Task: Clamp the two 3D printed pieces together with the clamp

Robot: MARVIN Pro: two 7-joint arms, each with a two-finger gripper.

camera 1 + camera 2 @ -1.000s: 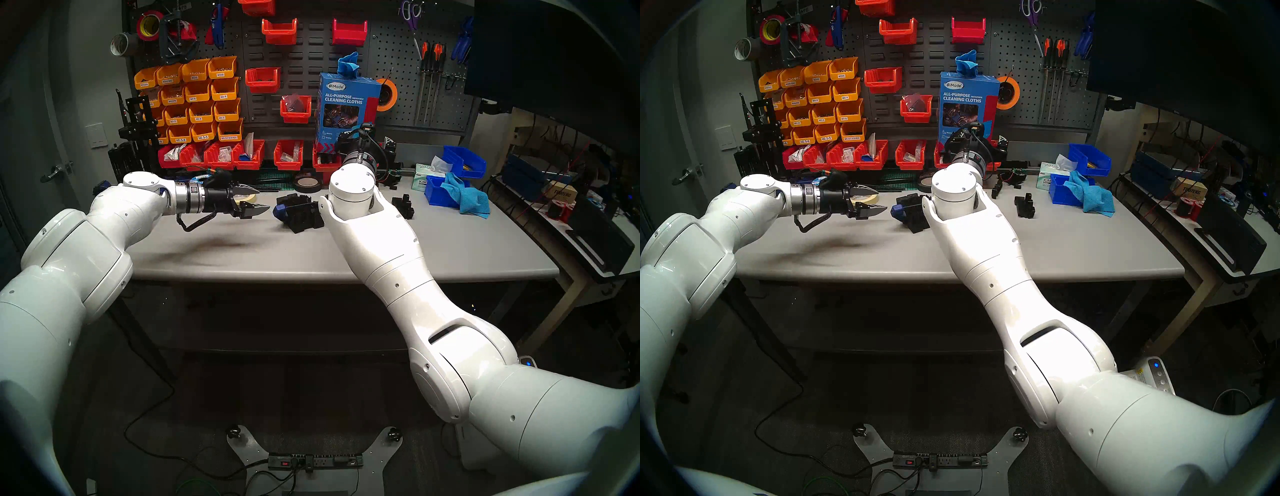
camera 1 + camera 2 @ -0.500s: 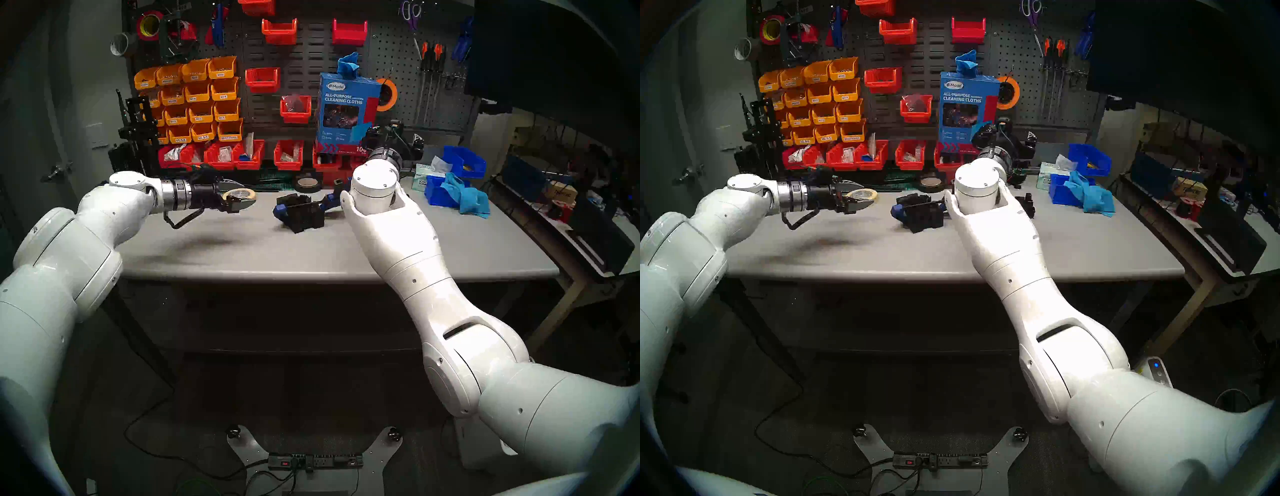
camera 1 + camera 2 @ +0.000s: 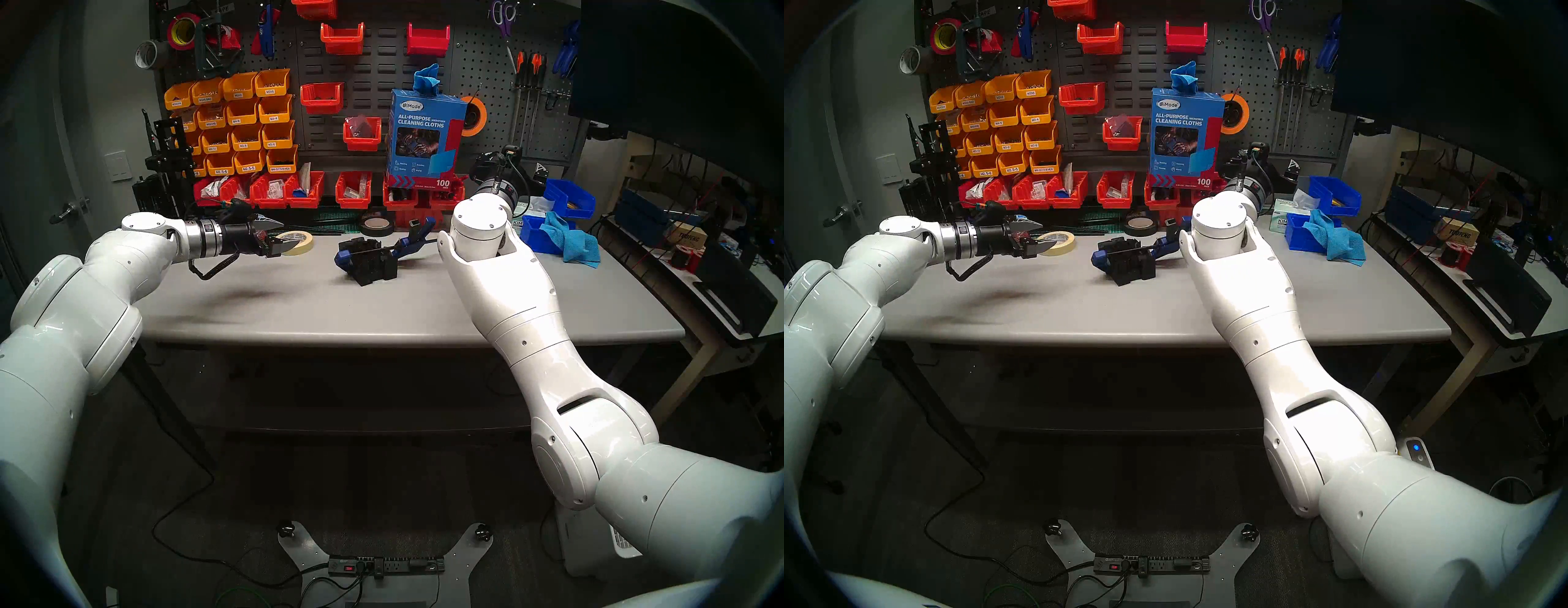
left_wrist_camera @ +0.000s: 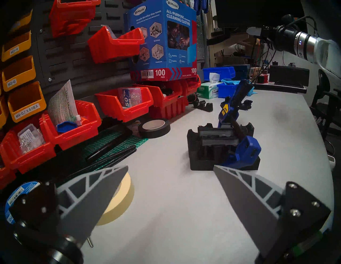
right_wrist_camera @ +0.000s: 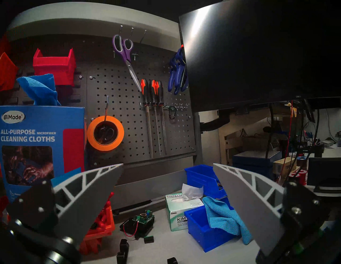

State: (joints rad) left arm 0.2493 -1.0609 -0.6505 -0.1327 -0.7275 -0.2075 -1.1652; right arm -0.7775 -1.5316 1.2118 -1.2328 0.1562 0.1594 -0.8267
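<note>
I have both arms clear of the work. The left gripper (image 4: 170,168) hangs over the desk's left part with its fingers (image 4: 96,195) spread wide and nothing between them. The right gripper (image 5: 168,166) points up toward the pegboard (image 5: 129,114) at the desk's back right, equally spread and empty.

The clamp (image 4: 238,132) lies near the middle of the desk (image 3: 382,310). Its blue jaws sit at either end of the two 3D printed pieces (image 4: 215,140), which stand pressed face to face. The bar runs across their top and the trigger handle sticks up toward the back edge. From the left wrist view the pair looks squeezed shut, so I judge the clamping done and the step in hand a retreat.

To do that well, I would keep each arm on its own side and lift rather than sweep. The handle juts out beside the right forearm (image 3: 488,271), and a knock there could tip the assembly.

The desk is a plain grey top. A cream masking tape roll (image 3: 299,243) lies just beside the left gripper and a black tape roll (image 3: 377,226) sits near the back edge. Red bins (image 3: 303,191) line the back, with a blue bin (image 3: 539,233) holding a blue cloth (image 3: 577,240) at the back right. A dark monitor (image 5: 258,51) hangs above that corner.
</note>
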